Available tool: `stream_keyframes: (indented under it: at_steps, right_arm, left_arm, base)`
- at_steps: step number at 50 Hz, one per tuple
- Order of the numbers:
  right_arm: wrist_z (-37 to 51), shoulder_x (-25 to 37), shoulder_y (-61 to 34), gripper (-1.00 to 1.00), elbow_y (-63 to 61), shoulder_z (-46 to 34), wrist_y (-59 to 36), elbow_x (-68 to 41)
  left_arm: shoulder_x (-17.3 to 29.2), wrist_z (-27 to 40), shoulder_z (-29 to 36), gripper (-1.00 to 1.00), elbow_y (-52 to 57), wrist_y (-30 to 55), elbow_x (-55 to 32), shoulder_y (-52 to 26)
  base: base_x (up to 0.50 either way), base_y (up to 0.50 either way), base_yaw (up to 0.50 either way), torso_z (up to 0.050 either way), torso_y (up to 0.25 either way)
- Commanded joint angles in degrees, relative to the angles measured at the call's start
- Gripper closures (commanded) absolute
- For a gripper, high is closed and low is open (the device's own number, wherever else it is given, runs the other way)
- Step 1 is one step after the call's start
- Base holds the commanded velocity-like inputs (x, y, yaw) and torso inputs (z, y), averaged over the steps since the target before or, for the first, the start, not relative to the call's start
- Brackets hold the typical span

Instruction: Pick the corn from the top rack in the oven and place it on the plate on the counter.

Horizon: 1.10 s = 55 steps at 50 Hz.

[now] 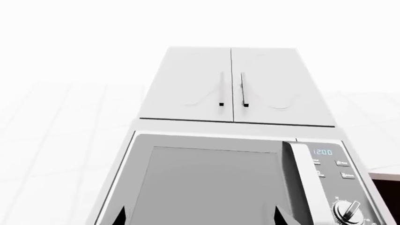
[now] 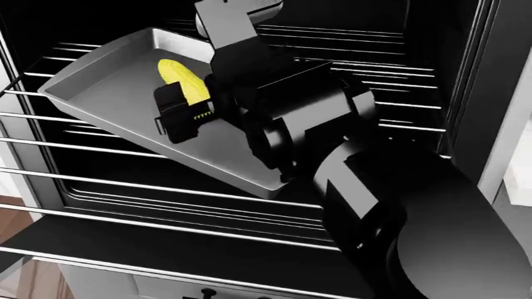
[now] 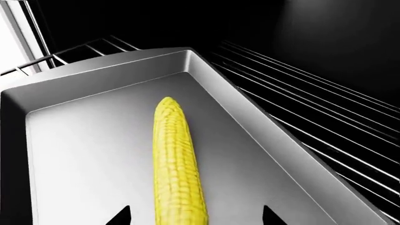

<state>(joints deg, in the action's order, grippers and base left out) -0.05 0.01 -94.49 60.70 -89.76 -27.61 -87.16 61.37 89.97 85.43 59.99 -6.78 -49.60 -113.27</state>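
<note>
The yellow corn point(image 3: 175, 164) lies lengthwise in a grey baking tray point(image 3: 81, 154) on the top rack point(image 3: 325, 122) of the dark oven point(image 2: 490, 93). My right gripper point(image 3: 195, 216) is open, with a fingertip on each side of the cob's near end and a gap to each. In the head view the right gripper point(image 2: 184, 111) hides the near end of the corn point(image 2: 181, 78). My left gripper point(image 1: 200, 216) is open and holds nothing, facing a microwave. The plate and the counter are out of view.
The tray's raised rim point(image 2: 249, 180) surrounds the cob. Lower rack wires point(image 2: 124, 180) run beneath it, and the oven's right wall is close to my right arm point(image 2: 399, 205). The left wrist view shows the microwave point(image 1: 212, 183) under a white wall cabinet point(image 1: 231, 84).
</note>
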Motion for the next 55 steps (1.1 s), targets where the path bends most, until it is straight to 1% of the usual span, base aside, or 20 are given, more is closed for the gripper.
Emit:
stream_keyframes:
  at_steps: [1, 4, 7, 18, 28, 31, 38, 55]
  right_arm:
    - [0.04, -0.01, 0.90, -1.00, -1.21, 0.25, -1.93, 1.83]
    - [0.27, -0.01, 0.95, -1.00, -0.97, 0.31, -2.07, 1.18]
    - [1.35, -0.01, 0.75, -1.00, -0.12, 0.32, -2.03, -2.09]
    - [2.31, -0.01, 0.37, -1.00, -0.02, -0.13, -2.34, -2.69]
    - [4.41, -0.01, 1.11, -1.00, 0.59, -0.12, -3.66, -1.61]
    - [4.87, -0.01, 1.14, -1.00, 1.08, -0.11, -3.86, -1.70]
    - [5.04, -0.01, 1.15, -1.00, 1.25, -0.03, -4.34, -1.45]
    - [6.48, -0.01, 1.24, -1.00, -0.69, 0.02, -5.88, -0.26]
  left_arm:
    - [0.46, 0.00, -1.31, -1.00, 0.00, -0.45, 2.95, 4.70]
    - [0.82, 0.00, -0.88, -1.00, 0.00, -0.83, 3.29, 4.79]
    - [1.06, 0.00, -0.46, -1.00, 0.00, -1.08, 3.55, 4.75]
    - [0.82, 0.00, -1.58, -1.00, 0.00, -0.67, 4.13, 6.36]
    - [1.84, 0.00, -2.28, -1.00, 0.00, -1.69, 5.70, 8.34]
    - [1.32, 0.00, -3.33, -1.00, 0.00, -1.77, 5.74, 9.36]
    - [1.09, 0.00, -3.14, -1.00, 0.00, -1.32, 5.28, 8.42]
    - [1.08, 0.00, -3.61, -1.00, 0.00, -1.40, 6.27, 9.72]
  base:
    - [0.00, 0.00, 0.00, 0.000, 0.000]
    - [0.00, 0.00, 0.00, 0.000, 0.000]
    - [0.00, 0.00, 0.00, 0.000, 0.000]
    - [0.00, 0.00, 0.00, 0.000, 0.000]
    - [0.00, 0.00, 0.00, 0.000, 0.000]
    - [0.00, 0.00, 0.00, 0.000, 0.000]
    - [0.00, 0.00, 0.00, 0.000, 0.000]
    - [0.00, 0.00, 0.00, 0.000, 0.000]
